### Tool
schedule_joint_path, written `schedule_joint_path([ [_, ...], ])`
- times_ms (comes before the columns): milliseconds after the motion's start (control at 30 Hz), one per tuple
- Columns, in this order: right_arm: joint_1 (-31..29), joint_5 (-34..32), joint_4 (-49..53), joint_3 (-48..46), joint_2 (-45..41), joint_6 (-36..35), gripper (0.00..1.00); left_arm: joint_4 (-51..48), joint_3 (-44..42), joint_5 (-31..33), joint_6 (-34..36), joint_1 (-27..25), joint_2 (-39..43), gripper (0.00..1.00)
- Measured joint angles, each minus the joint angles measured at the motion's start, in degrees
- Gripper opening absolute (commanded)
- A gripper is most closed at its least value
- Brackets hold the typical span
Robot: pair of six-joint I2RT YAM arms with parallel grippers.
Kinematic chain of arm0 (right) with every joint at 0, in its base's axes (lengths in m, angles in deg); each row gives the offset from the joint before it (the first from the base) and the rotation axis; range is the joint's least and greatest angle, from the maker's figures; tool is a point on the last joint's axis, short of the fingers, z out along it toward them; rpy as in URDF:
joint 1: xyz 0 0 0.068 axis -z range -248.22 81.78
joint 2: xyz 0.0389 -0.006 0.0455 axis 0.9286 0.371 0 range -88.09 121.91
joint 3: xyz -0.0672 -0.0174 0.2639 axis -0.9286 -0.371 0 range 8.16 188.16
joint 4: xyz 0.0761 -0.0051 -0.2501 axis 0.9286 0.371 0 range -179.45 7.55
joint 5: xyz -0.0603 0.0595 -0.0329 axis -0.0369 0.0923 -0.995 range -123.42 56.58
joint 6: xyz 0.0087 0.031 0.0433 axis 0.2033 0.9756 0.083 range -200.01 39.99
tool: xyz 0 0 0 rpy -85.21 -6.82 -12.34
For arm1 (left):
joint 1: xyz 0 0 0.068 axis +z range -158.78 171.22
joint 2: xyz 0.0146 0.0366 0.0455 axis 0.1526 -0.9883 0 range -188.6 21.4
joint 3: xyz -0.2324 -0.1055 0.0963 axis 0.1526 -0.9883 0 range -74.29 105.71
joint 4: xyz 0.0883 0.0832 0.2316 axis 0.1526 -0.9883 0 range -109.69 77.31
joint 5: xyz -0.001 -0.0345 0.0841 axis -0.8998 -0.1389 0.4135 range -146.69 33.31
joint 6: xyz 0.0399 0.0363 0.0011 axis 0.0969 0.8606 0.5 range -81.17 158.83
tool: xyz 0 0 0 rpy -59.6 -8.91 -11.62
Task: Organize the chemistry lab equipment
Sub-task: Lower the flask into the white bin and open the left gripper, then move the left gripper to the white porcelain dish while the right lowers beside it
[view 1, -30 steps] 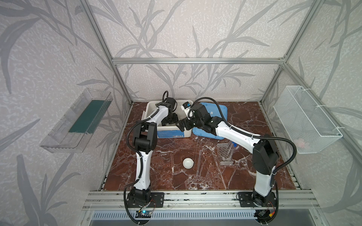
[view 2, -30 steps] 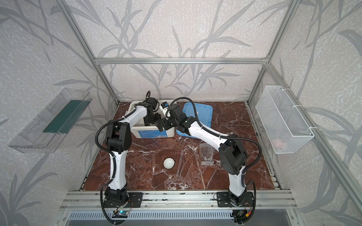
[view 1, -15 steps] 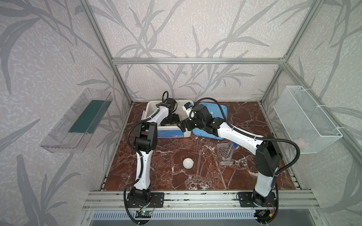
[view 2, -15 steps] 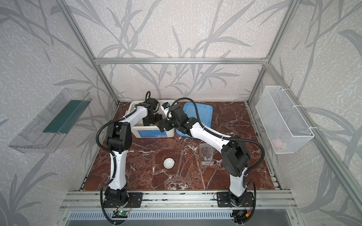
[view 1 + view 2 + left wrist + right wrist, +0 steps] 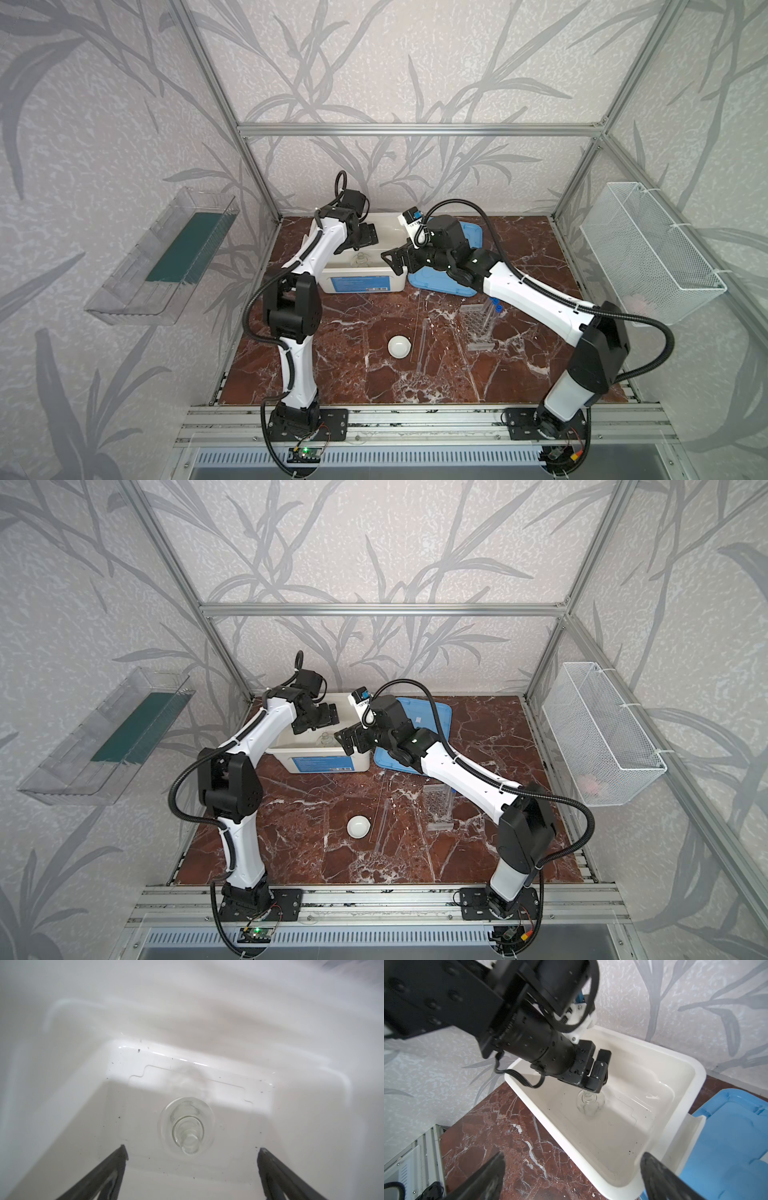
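The left gripper [image 5: 193, 1151] hangs inside the white box [image 5: 328, 283], at the upper middle of both top views. Its jaws are spread wide and hold nothing. Only its two dark fingertips [image 5: 119, 1157] enter the left wrist view; the rest is cut off at the edge. Below and between them the small clear glass flask [image 5: 187, 1124] stands upright on the box floor, touched by neither finger. Clear glass on white, it is only a faint outline in both top views, and in the right wrist view the left gripper's body covers its mouth

The right gripper [image 5: 572, 1159] hovers at the box's right end, jaws fully apart and empty, with only the fingertips showing in its own wrist view. The blue lid [image 5: 440, 282] lies flat just right of the box, partly hidden under the right arm

Lower, near the centre of the marble table [image 5: 353, 386], sits the white round dish [image 5: 400, 346]. Just to its right lie the thin clear rod and tubes [image 5: 423, 345], hard to trace against the veined stone. Further right is the clear honeycomb-holed rack [image 5: 478, 328], with the clear blue-capped tubes [image 5: 495, 305] at its upper edge. The right arm crosses over them, so their number cannot be told
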Motion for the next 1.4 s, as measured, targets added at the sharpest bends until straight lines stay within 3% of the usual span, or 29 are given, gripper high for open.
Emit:
schedule_joint_path([
  [267, 3.0, 4.9, 2.2, -7.2, -11.1, -3.6, 0.99, -3.7, -0.6, -1.4, 5.4, -2.5, 14.8, 0.99],
  [467, 3.3, 8.2, 4.7, -16.7, -20.4, -8.4, 0.99, -7.1, -6.4, -5.1, 16.5, -11.5, 24.5, 0.99],
  [567, 4.0, 10.1, 4.7, -22.6, -24.7, -8.9, 0.99, -6.9, -13.4, -8.5, 22.5, -16.1, 29.6, 0.99],
  [700, 4.1, 11.9, 4.1, -30.2, -28.9, -9.2, 0.99, -6.9, -24.3, -13.9, 30.9, -18.4, 34.9, 0.97],
  [833, 4.1, 12.3, 2.7, -37.6, -33.3, -9.5, 0.99, -6.1, -32.2, -16.9, 37.8, -19.7, 36.0, 0.95],
  [1033, 4.1, 12.2, -3.5, -46.8, -39.5, -8.6, 0.99, -0.9, -41.8, -16.1, 45.2, -24.2, 35.2, 0.96],
  [1233, 4.1, 11.2, -10.1, -54.8, -43.7, -7.0, 0.99, 6.6, -51.1, -12.7, 48.6, -29.0, 32.9, 0.96],
  [1400, 4.1, 10.3, -12.6, -56.9, -46.0, -7.0, 0.99, 10.5, -53.2, -10.4, 50.0, -31.8, 30.1, 0.96],
])
